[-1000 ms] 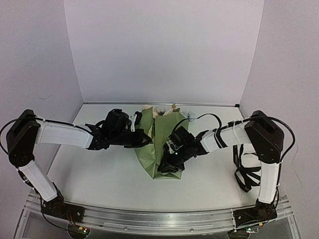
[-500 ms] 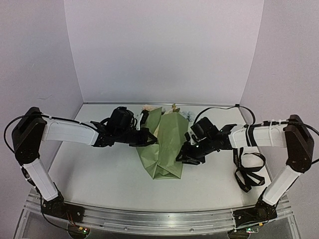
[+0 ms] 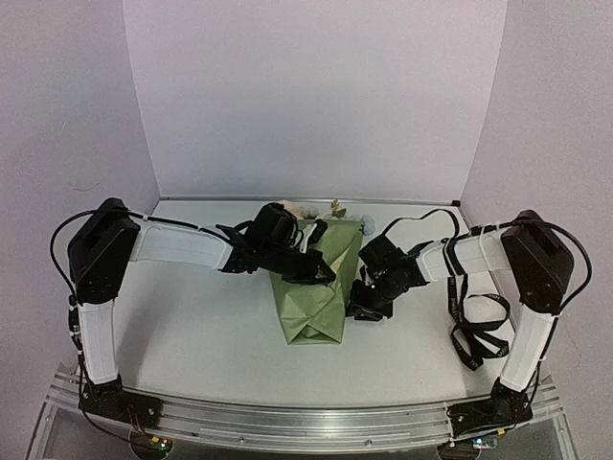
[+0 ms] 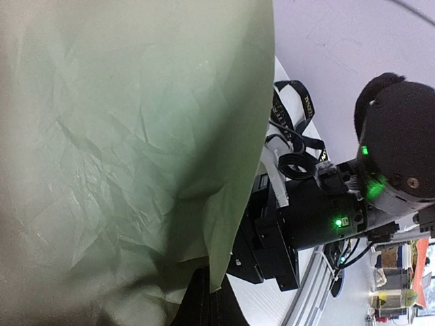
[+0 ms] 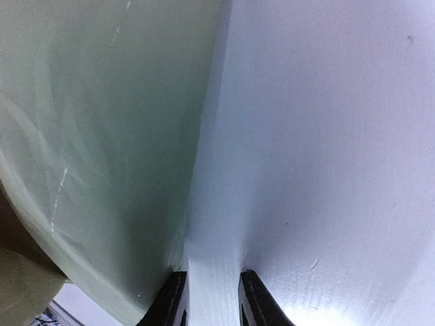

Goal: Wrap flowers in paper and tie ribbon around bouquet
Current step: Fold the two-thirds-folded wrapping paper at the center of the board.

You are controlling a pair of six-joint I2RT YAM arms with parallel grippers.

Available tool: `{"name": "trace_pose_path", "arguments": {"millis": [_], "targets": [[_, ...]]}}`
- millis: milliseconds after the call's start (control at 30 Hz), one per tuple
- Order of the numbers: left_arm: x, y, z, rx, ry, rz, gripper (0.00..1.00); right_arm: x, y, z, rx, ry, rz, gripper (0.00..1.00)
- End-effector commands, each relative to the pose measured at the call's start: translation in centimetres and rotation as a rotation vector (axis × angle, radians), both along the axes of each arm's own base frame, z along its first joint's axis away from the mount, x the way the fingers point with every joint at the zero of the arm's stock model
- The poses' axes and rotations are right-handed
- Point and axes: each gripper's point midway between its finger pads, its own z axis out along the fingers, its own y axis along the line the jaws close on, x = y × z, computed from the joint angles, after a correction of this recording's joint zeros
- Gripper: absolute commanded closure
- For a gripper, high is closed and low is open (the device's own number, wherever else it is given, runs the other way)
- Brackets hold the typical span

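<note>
Wrapping in hand — left gripper (image 3: 321,271) pinches the paper (image 3: 311,307), right gripper (image 5: 209,299) stands slightly spread (empty) with the paper beside its fingers (image 5: 255,302) — next, nip that edge.

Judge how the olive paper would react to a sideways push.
Probably floppy: the paper shows crumpled creases, so it would likely buckle rather than slide. Probably light too, hanging in a thin draped sheet. Its edge could tear if tugged.

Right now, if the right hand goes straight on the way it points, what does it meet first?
The right hand would probably meet the bare table, just beside the edge of the olive paper; depth is unclear.
</note>
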Motion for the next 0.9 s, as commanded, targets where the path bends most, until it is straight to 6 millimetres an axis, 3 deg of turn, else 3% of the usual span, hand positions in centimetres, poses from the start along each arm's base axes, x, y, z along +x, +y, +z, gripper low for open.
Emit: {"name": "trace_pose_path", "arguments": {"millis": [0, 200, 400, 600, 700, 867], "targets": [[-1.6, -1.5, -0.6, 0.012, 0.041, -0.119, 1.00, -0.7, 0.3, -1.0, -0.058, 0.007, -0.064, 0.73], [-2.1, -1.2, -2.7, 0.062, 0.088, -0.124, 0.99, -2.1, -3.1, -0.9, -0.130, -0.044, -0.127, 0.68], [-1.9, -1.1, -3.8, 0.090, 0.106, -0.123, 0.99, -1.5, -3.7, 3.1, -0.010, -0.099, -0.110, 0.56], [-0.6, -1.2, -3.5, 0.085, 0.103, -0.103, 0.98, 1.9, -2.7, 8.8, 0.139, -0.185, -0.130, 0.38], [-0.2, -1.2, -3.3, 0.080, 0.105, -0.099, 0.98, 4.2, -2.4, 10.3, 0.197, -0.194, -0.176, 0.27], [0.3, -1.0, -3.3, 0.072, 0.110, -0.093, 0.98, 6.5, -0.9, 11.4, 0.251, -0.196, -0.193, 0.23]]}}
